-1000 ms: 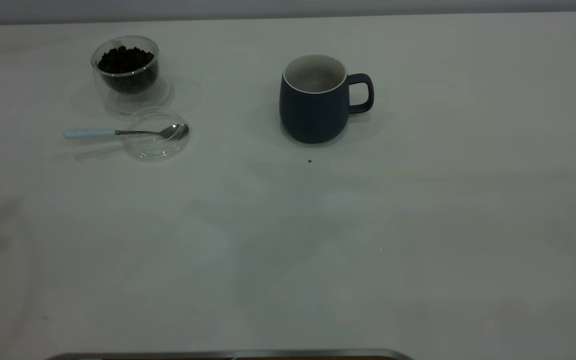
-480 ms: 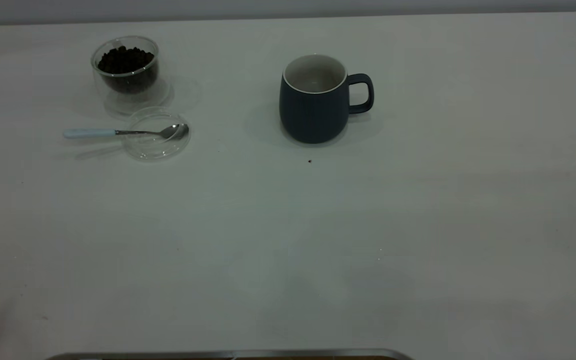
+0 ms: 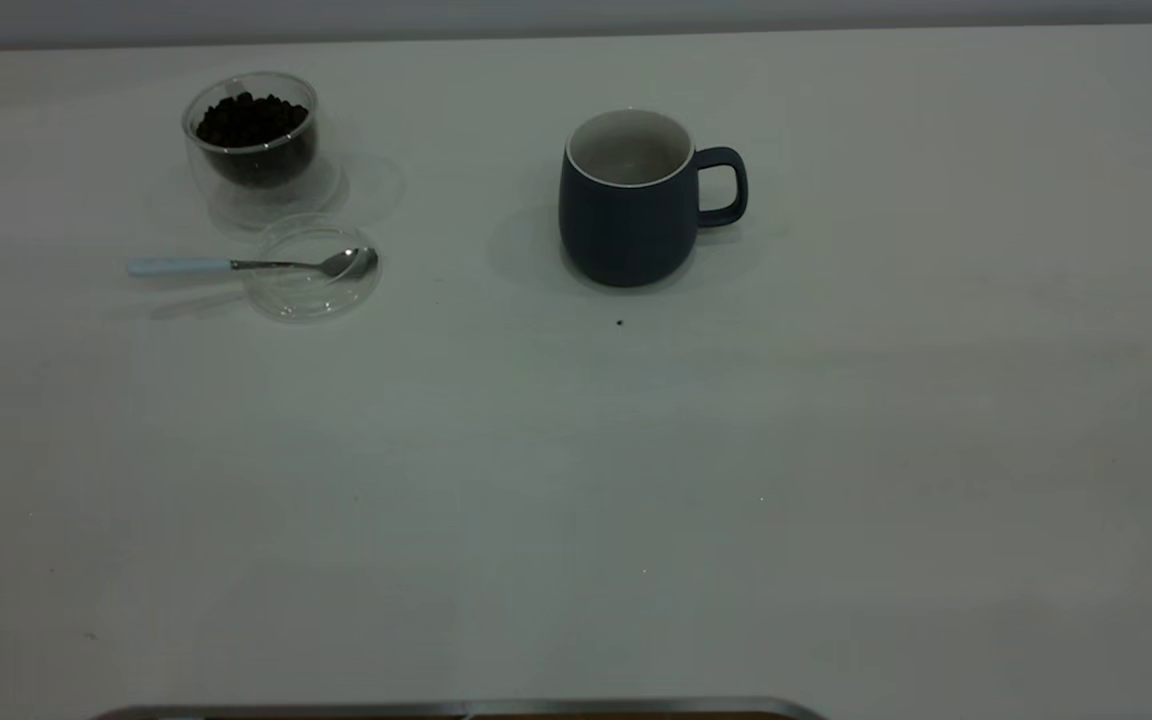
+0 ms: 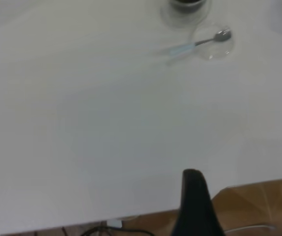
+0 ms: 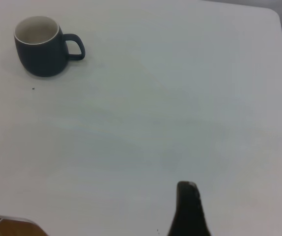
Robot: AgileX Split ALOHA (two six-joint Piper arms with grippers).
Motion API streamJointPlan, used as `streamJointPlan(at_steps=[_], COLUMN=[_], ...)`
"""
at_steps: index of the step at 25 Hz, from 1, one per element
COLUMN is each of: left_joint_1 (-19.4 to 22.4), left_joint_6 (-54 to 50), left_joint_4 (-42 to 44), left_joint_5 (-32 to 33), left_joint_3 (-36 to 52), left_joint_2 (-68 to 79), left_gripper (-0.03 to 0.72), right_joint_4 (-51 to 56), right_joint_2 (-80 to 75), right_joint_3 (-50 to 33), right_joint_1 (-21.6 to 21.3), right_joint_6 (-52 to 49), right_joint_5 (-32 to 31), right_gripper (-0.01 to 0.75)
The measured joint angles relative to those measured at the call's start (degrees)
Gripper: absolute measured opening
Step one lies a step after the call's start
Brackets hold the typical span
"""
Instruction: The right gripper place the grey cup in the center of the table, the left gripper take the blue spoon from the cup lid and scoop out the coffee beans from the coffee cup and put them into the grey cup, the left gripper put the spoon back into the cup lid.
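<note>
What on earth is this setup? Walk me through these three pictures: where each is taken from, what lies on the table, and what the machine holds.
This is a two-armed robot at a white table. The wide picture comes from a camera outside the rig; neither arm shows in it. The other two come from cameras on the arms' wrists. In each, the black shape at the edge is one finger of that arm's gripper: the left gripper and the right gripper. Both are far from the objects and hold nothing.

On the table stand a grey cup, upright with its handle toward the right arm's side, and a glass coffee cup full of coffee beans. Beside it lies a clear cup lid, with the blue spoon resting its bowl in it.
</note>
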State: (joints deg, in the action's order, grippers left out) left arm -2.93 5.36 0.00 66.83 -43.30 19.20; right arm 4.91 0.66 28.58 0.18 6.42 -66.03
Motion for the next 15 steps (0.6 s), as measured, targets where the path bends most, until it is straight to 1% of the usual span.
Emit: streamJointPlan(at_steps=[10, 15], left_joint_1=[0.0, 0.0], left_joint_6=[-2.8, -3.2], left_joint_4=[0.5, 1.5], left_joint_5=[-0.3, -0.1], left_joint_3=[11.4, 12.9], left_joint_2=[-4.9, -4.9], left_gripper=[0.593, 0.593], right_joint_4=[0.0, 0.0], right_joint_2=[0.0, 0.0], right_joint_3=[0.0, 0.0], right_joint_1=[0.0, 0.0], right_joint_6=[0.0, 0.0], right_joint_5=[0.0, 0.0], right_gripper=[0.591, 0.591])
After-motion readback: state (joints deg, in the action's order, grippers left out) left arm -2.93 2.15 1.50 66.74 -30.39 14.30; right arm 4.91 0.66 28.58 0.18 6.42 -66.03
